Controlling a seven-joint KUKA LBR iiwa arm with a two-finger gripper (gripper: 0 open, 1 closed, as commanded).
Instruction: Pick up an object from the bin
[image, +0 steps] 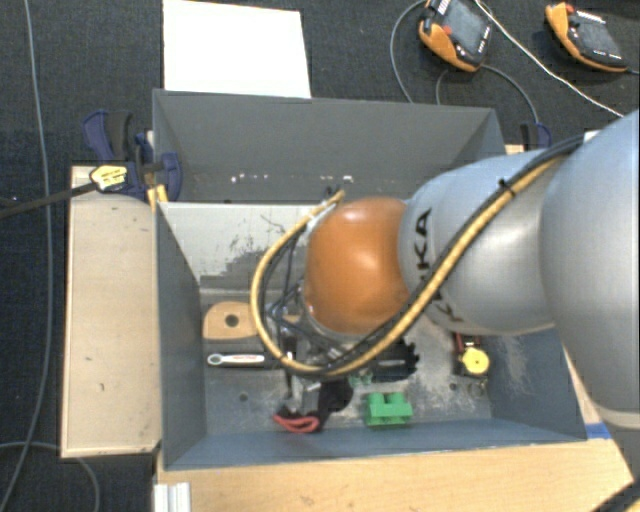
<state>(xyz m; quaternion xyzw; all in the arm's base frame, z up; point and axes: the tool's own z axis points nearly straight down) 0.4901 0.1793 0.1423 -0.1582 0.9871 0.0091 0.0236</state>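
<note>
My gripper (318, 388) is low in the bin's front middle, mostly hidden under the arm's orange cover. Just below it, by the front wall, lies a small red looped thing (298, 424). A green toy block (388, 408) sits to its right, close to the front wall. To the left of the gripper a flat silver metal tool (235, 358) rests on the floor. Whether anything is in the gripper's grasp is hidden.
A tan wooden piece with a hole (228, 322) lies by the left wall. A small yellow round thing (474, 361) sits at the right, and a black thing (402, 362) shows under the arm. The arm covers the bin's middle and right.
</note>
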